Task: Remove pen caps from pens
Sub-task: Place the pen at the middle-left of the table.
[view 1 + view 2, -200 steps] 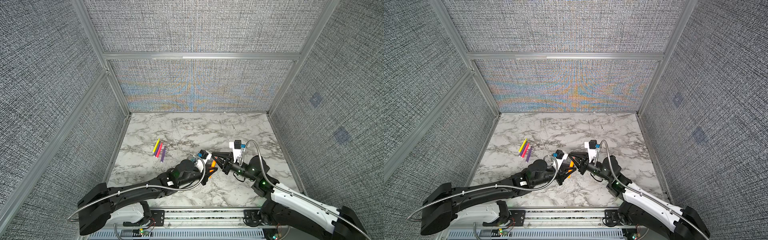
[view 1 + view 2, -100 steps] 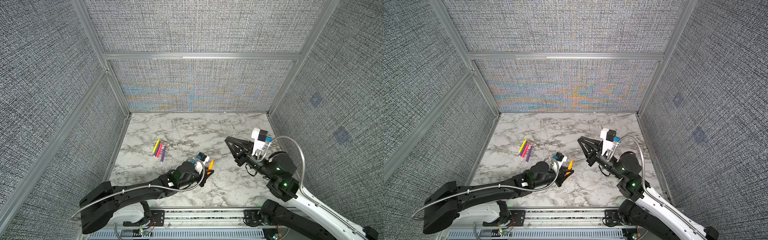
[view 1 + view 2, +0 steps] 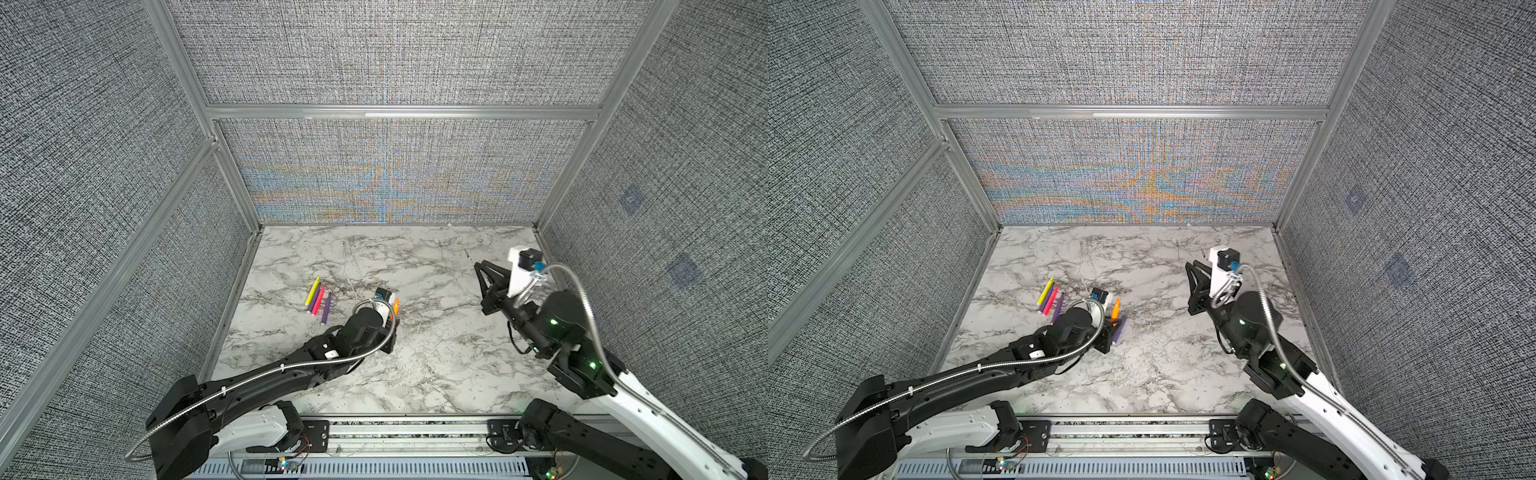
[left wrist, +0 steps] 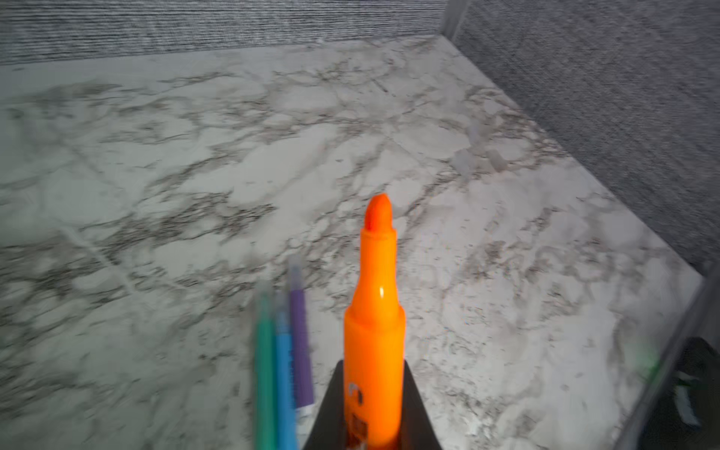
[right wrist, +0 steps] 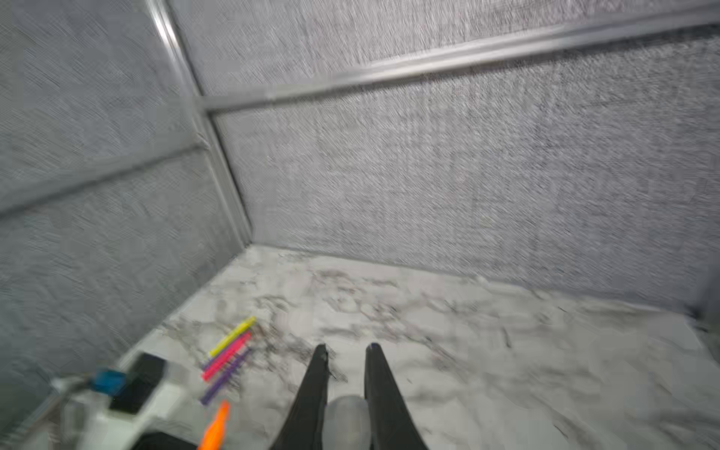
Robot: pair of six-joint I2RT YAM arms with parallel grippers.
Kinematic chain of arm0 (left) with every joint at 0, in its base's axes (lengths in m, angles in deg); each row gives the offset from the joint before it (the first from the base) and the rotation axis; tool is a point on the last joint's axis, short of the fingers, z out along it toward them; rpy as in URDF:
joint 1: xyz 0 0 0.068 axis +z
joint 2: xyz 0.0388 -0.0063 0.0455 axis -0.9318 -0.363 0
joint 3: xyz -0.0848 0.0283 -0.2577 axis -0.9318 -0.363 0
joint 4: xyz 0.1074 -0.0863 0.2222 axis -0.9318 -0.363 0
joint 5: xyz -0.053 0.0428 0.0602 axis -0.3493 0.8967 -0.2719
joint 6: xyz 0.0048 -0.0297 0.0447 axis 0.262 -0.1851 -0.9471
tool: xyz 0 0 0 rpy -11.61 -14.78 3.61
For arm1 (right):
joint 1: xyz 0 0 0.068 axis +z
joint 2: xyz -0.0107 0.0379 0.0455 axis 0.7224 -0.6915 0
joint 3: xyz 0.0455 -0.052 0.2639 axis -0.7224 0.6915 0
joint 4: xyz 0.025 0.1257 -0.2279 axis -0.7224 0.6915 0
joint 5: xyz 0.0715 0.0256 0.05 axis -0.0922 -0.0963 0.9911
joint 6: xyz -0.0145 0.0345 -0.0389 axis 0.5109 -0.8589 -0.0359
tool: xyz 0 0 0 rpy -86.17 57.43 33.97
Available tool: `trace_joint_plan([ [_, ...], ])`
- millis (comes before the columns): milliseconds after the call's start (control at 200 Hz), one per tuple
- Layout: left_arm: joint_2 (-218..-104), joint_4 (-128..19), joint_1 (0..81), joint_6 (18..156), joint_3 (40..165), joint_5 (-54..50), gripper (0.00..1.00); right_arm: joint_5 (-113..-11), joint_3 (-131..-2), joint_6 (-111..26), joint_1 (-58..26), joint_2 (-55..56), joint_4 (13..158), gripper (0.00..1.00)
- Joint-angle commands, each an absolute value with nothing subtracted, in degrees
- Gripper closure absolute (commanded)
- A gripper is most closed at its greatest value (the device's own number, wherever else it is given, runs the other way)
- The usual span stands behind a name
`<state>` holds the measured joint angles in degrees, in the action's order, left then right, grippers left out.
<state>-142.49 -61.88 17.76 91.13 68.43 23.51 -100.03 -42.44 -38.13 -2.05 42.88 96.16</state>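
Uncapped orange pen (image 4: 376,296), lower centre of the left wrist view, clamped in left pincer (image 4: 373,364) | clear pen cap (image 5: 346,417) pinched in right pincer (image 5: 346,346), bottom centre, right wrist view | likely best: lower each gently onto table (image 3: 436,365), cap well apart from other pens (image 3: 318,300).

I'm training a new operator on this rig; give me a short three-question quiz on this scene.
1. True or false: the left gripper holds the orange pen, tip bare.
2. The right gripper grips: A) a pencil, B) a clear pen cap, C) nothing?
3. Which three pens lie on the table beside the held one in the left wrist view?
Key: 1 true; 2 B; 3 green pen, blue pen, purple pen.
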Motion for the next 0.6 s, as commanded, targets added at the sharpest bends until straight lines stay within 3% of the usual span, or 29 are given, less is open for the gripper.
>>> trace_joint_plan([
  [0,-143.6,-69.9,24.2,88.3,70.3,24.7,1.0,-112.5,-44.5,-34.5,-2.3,40.2,106.9,1.0],
  [300,-161.5,-76.9,36.0,84.2,82.5,21.5,1.0,-109.9,-41.7,-33.7,-5.1,37.0,105.7,1.0],
  [595,-170.8,-80.2,42.8,82.8,89.6,18.6,1.0,-108.2,-39.3,-34.2,-6.9,39.2,107.5,1.0],
])
